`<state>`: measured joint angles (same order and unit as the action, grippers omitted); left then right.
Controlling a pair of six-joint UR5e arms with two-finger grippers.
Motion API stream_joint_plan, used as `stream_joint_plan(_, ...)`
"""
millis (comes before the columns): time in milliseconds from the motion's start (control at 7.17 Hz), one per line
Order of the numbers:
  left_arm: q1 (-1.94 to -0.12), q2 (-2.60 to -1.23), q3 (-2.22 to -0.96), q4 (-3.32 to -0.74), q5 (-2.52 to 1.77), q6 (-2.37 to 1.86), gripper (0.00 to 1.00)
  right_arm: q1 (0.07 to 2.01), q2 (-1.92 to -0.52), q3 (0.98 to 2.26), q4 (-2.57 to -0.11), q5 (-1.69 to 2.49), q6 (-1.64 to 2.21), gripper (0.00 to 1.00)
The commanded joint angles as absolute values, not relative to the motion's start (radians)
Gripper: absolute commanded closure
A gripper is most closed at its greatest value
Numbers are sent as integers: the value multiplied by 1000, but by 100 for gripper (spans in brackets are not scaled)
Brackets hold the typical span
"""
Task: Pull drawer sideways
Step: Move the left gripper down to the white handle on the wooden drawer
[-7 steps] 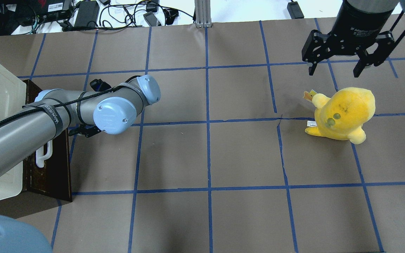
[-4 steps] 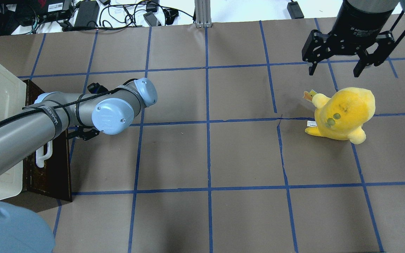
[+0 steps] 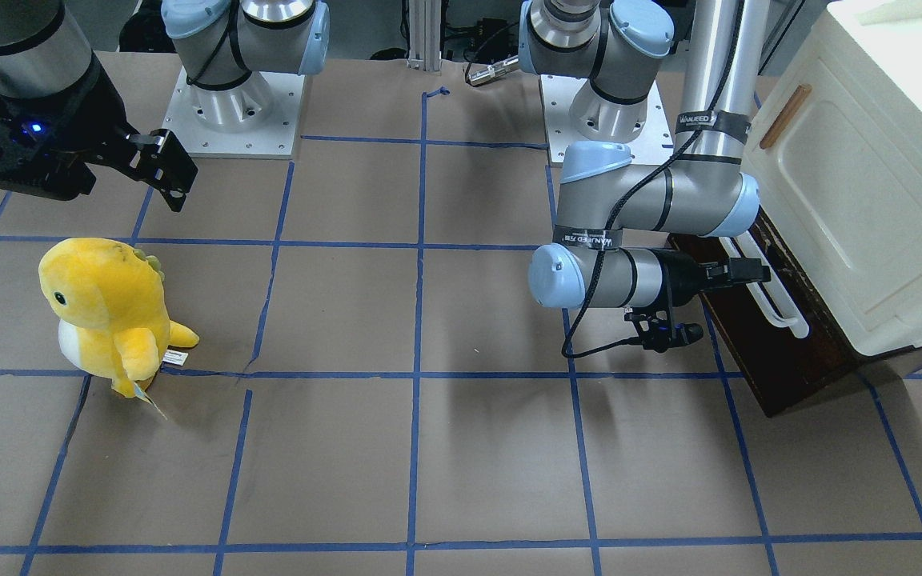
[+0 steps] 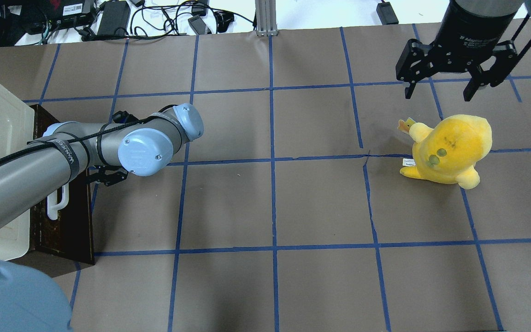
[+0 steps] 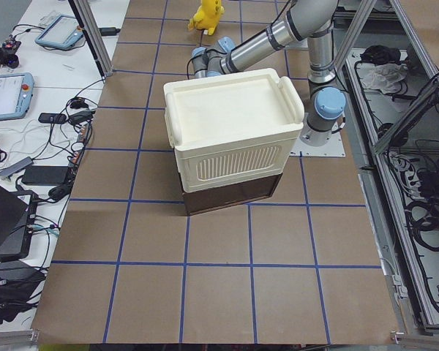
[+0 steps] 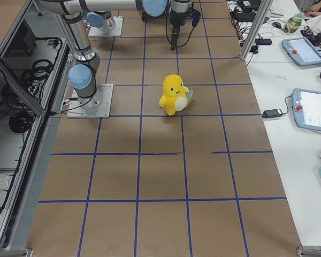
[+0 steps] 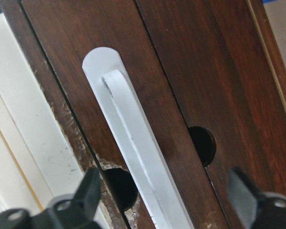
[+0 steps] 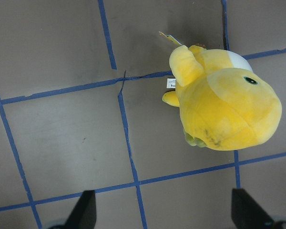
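Observation:
The drawer (image 3: 785,360) has a dark brown wooden front (image 7: 181,71) and sits at the bottom of the cream cabinet; none of its interior shows. Its long white bar handle (image 7: 133,152) also shows in the front view (image 3: 777,304) and in the overhead view (image 4: 57,203). My left gripper (image 7: 166,198) is open. One finger stands on each side of the handle, close to the wood and not closed on it; from the front it (image 3: 749,272) is level with the handle. My right gripper (image 4: 437,94) is open and empty, held high above the table beyond the plush toy.
The cream cabinet (image 3: 869,176) stands on the drawer at the table's end on my left side, its door bearing a small wooden handle (image 3: 785,116). A yellow plush toy (image 4: 450,147) stands on the table on the right. Cables and power bricks (image 4: 155,18) lie beyond the far edge.
My left arm has moved a little toward the cabinet, bringing its gripper closer to the drawer handle. The right arm and the plush toy have not moved.

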<state>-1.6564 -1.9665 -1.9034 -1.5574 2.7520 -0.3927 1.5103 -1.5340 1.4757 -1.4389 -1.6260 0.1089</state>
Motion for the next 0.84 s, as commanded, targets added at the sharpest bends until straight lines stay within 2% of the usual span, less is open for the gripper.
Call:
stream_joint_plan(0, -1655, -1965, -1902, -1559, 2753, -393, 30, 1511, -1534, 1476, -1437, -1626, 109, 0)
stream_joint_plan(279, -1655, -1965, -1902, -1559, 2761, -399, 47, 1511, -1534, 1476, -1437, -1626, 109, 0)
stream_joint_plan(697, -1654, -1965, -1902, -1565, 2767, -403, 47, 1511, -1534, 1476, -1439, -1626, 109, 0)
